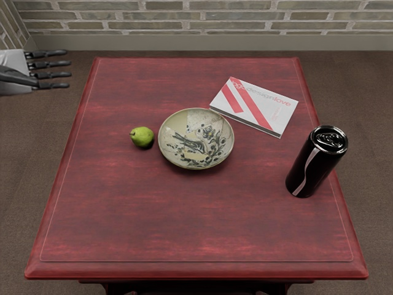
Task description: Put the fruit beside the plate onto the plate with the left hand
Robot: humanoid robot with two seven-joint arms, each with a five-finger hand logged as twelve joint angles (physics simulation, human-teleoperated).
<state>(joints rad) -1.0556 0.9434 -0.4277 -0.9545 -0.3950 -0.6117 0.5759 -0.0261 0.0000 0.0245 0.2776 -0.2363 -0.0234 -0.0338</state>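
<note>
While the green pear [142, 136] lies on the red worktop [184, 215], it sits just beside the plate [164, 142] at the plate's 9 o'clock, near the rim but not on it. The plate is a shallow, pale dish with a dark painted pattern, standing close to the middle of the worktop. At about 10 o'clock from the plate, well apart from both it and the pear, the left robot hand [31, 74] shows at the picture's left edge, beyond the worktop's far left corner. 4 of its dark fingers are stretched out straight, pointing toward 3 o'clock, relaxed and gripping nothing. At the plate's 2 o'clock a white booklet [253, 106] with red stripes lies flat, one corner close to the plate's rim. At the plate's 3 o'clock, near the worktop's right edge, a black can [316, 161] stands upright, well apart from the plate. A brick wall [196, 15] runs along 12 o'clock behind the worktop.
</note>
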